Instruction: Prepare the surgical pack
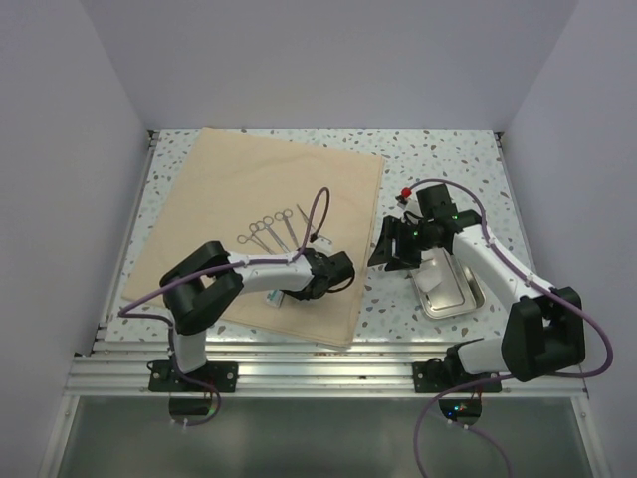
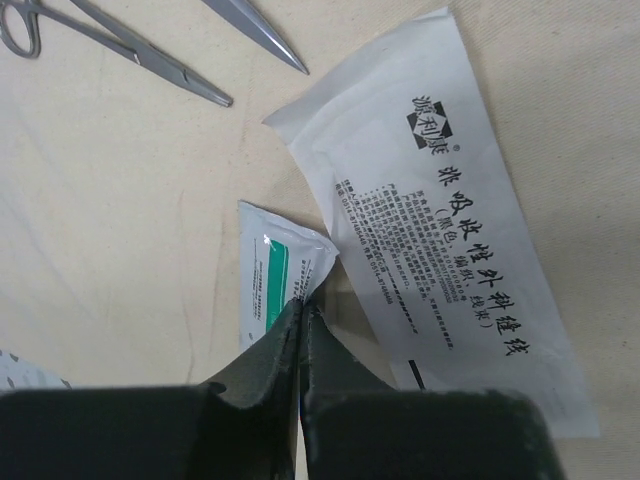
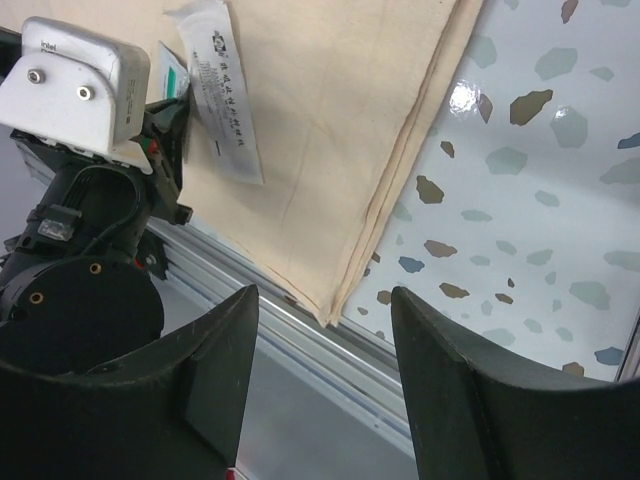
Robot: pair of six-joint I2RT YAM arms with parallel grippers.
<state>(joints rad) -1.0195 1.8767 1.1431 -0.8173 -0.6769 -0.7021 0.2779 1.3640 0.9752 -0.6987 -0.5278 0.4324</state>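
Note:
The tan cloth sheet (image 1: 249, 179) lies spread on the left of the table. On it rest steel scissors and forceps (image 1: 269, 231), a long white printed packet (image 2: 440, 200) and a small packet with a green stripe (image 2: 270, 270). My left gripper (image 2: 300, 308) is shut on the near corner of that green-striped packet, low over the cloth near its front edge. Right of the cloth my right gripper (image 1: 383, 249) hangs open above the speckled table with nothing between its fingers. The small steel tray (image 1: 448, 294) sits to its right.
A small red object (image 1: 406, 192) sits on top of the right gripper. The cloth's front right corner (image 3: 335, 305) reaches the aluminium rail (image 3: 300, 350) at the table's near edge. In the right wrist view the left arm's wrist camera (image 3: 75, 85) shows at upper left.

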